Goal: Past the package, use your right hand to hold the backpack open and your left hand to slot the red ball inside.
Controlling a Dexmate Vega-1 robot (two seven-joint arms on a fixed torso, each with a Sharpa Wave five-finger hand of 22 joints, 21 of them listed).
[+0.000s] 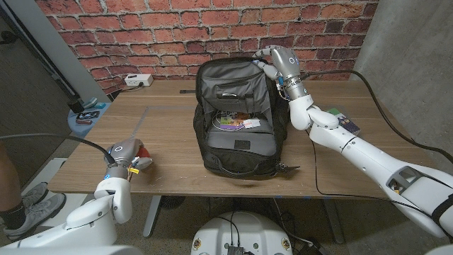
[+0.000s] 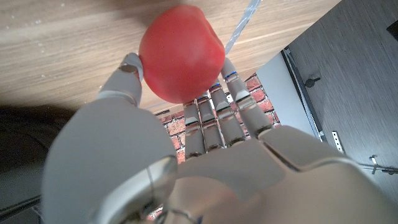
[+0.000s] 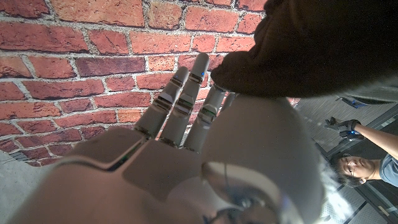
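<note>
Head view: my right hand [image 1: 272, 65] is at the top rim of the black backpack [image 1: 237, 117], which stands unzipped on the worktop [image 1: 170, 142]. My right fingers [image 3: 186, 102] reach past the dark fabric edge, and I judge they grip the flap to keep the mouth open, though the actual pinch is hidden from me. My left hand [image 1: 127, 161] sits well to the left of the backpack, near the worktop's front edge, with the red ball [image 2: 181, 53] clasped between my thumb and fingers [image 2: 227, 106]. So the holding-open step looks done and the ball is in my grasp; the carrying step is next. That calls for lifting the ball off the wood, bringing it across to the backpack and lowering it into the opening, where some colourful packets already lie. The ball is smooth, matte red and round, with a slight dimple on top.
</note>
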